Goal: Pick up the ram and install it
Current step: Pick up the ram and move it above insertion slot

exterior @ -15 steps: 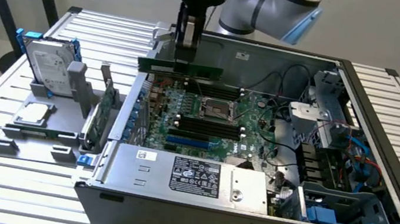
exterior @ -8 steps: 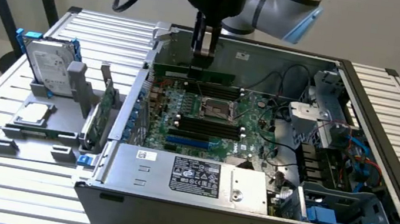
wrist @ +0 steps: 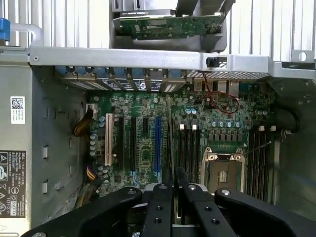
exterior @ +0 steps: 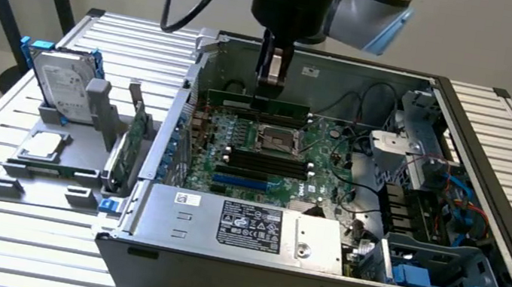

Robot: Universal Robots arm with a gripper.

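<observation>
The end effector (exterior: 270, 85) is clenched on the ram (exterior: 237, 101), holding it upright on its long edge inside the case (exterior: 347, 77), above the motherboard (exterior: 330, 155) near the socket (exterior: 277, 139). In the wrist view the ram (wrist: 170, 143) reads as a thin line parallel to the black slots (wrist: 190, 148), just beside them. Doing this well likely means keeping the stick level, centring its lower edge over one slot, and pressing evenly.
</observation>
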